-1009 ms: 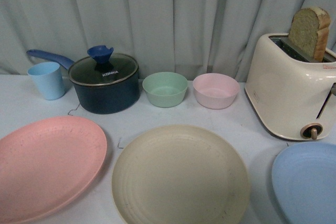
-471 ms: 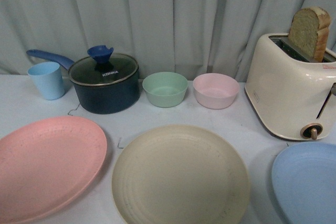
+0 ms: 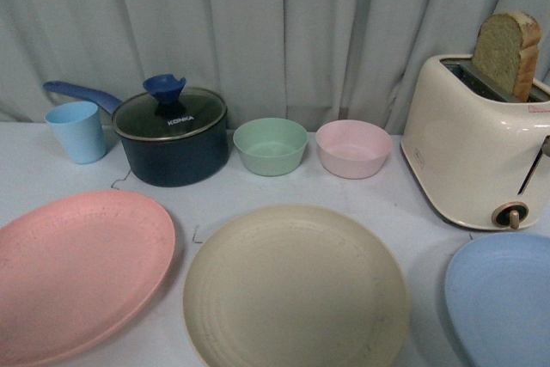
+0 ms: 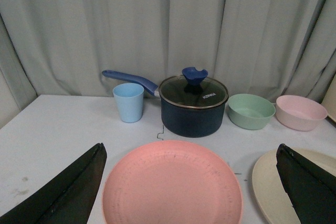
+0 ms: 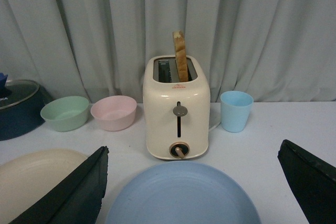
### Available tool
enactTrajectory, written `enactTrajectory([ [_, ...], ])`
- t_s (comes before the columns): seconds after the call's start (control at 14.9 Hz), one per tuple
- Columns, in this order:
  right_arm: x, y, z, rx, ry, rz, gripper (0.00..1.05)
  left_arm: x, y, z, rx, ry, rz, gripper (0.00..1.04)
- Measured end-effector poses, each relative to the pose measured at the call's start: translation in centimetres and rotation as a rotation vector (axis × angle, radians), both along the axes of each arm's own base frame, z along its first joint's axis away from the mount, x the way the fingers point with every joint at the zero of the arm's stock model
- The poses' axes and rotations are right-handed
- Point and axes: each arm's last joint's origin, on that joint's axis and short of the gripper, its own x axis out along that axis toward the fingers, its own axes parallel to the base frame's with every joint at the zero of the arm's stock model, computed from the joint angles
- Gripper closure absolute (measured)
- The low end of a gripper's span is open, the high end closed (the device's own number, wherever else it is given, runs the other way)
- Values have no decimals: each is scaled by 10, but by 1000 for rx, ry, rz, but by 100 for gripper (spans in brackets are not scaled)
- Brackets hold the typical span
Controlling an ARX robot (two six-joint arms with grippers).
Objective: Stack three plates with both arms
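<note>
Three plates lie side by side on the white table. The pink plate (image 3: 77,268) (image 4: 172,184) is at the left, the beige plate (image 3: 295,288) (image 4: 268,190) (image 5: 37,179) in the middle, and the light blue plate (image 3: 503,298) (image 5: 184,195) at the right. My left gripper (image 4: 191,182) hangs open over the pink plate, its black fingers (image 4: 68,190) spread to either side. Over the blue plate my right gripper (image 5: 191,182) is open too, fingers (image 5: 73,192) wide apart. Neither arm shows in the front view.
Behind the plates stand a light blue cup (image 3: 77,131), a dark blue pot with glass lid (image 3: 172,135), a green bowl (image 3: 270,145), a pink bowl (image 3: 352,148) and a cream toaster (image 3: 473,148) holding bread (image 3: 507,51). A second blue cup (image 5: 236,110) stands beside the toaster. Grey curtain behind.
</note>
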Motion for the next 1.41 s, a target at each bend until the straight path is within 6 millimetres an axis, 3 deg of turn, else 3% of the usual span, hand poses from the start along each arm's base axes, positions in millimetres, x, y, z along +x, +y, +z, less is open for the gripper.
enactTrajectory([
  [0.87,0,0,0,0,0,0,6,0,0,0,0,0,0,7],
  [0.94,0,0,0,0,0,0,6,-1,1,-1,-52,244,73,7],
  [1.01,0,0,0,0,-1,2,6,6,6,12,-121,445,148,7],
  [1.14,0,0,0,0,0,0,6,29,10,38,-156,360,120,7],
  [1.28,0,0,0,0,0,0,6,73,13,37,-143,365,29,7],
  [1.41,0,0,0,0,0,0,6,132,19,31,-92,382,-34,7],
])
